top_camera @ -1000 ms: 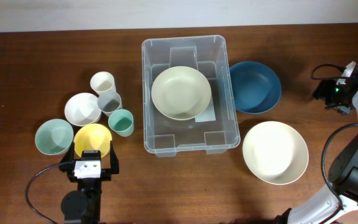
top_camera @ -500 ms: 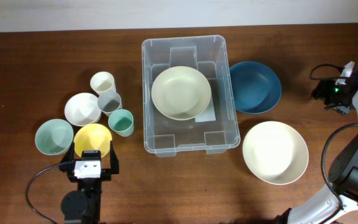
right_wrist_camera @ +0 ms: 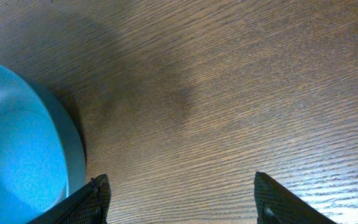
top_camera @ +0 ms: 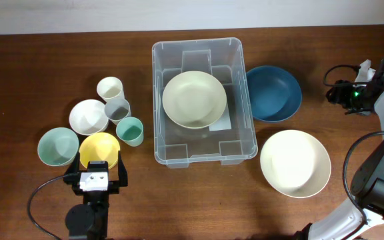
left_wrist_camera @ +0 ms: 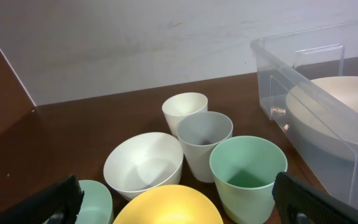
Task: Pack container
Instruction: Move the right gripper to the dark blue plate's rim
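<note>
As the container [top_camera: 157, 107] holds one cream bowl [top_camera: 194, 99], the open, empty right gripper [right_wrist_camera: 179, 199] hangs by the blue bowl [right_wrist_camera: 17, 143], probably next; left gripper [left_wrist_camera: 179, 202] gapes empty.

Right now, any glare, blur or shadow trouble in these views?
Overhead: even light, sharp, mild sheen on the container. Left wrist: mint cup crisp, glints on container edges. Right wrist: grain sharp, soft shadow beside the blue bowl.

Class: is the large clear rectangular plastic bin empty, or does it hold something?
Not empty: the clear plastic bin holds one pale cream round bowl, upright, opening facing up.
</note>
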Tool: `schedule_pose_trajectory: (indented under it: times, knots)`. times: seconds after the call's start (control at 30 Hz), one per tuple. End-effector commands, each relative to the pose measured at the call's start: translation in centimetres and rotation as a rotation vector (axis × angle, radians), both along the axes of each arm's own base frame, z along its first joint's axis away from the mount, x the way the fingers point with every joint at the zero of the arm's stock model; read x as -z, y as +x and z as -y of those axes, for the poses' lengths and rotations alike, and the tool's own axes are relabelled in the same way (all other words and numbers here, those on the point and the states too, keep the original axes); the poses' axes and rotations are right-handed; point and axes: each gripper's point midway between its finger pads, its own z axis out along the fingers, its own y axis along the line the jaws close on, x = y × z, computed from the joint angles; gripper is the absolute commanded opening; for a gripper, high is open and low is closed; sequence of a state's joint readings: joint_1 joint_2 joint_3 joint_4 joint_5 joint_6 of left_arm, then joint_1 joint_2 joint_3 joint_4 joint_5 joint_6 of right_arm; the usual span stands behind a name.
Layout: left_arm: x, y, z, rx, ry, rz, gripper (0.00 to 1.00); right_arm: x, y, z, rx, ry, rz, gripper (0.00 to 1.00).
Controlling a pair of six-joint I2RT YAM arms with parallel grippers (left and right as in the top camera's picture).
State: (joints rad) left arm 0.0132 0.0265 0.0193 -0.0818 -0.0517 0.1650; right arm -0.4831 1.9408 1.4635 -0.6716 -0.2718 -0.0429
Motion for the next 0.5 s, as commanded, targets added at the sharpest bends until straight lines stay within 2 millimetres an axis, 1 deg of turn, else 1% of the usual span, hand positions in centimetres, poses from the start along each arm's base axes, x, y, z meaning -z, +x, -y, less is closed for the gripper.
schedule_pose_trajectory:
  times: [0.0,0.1,0.2,0.33,0.47]
  knots:
    - [0.2,0.0,0.3,0.016,0.011,0.0,1.0,0.3,0.1,-0.6,-0.042,0.002,0.003,0.69]
    - [0.2,0.0,0.3,0.016,0.011,0.0,1.0,0.6,-0.1,-0.8,-0.094,-0.023,0.001,0.69]
    - [0.2,0.0,0.3,0.016,0.011,0.0,1.0,1.1,0.0,-0.8,-0.103,-0.032,0.011,0.69]
    - [0.2,0.0,0.3,0.016,0.012,0.0,0.99,1.5,0.6,-0.8,-0.109,-0.047,0.045,0.69]
    - [0.2,0.0,0.3,0.016,0.011,0.0,1.0,1.7,1.3,-1.5,-0.134,-0.041,0.072,0.69]
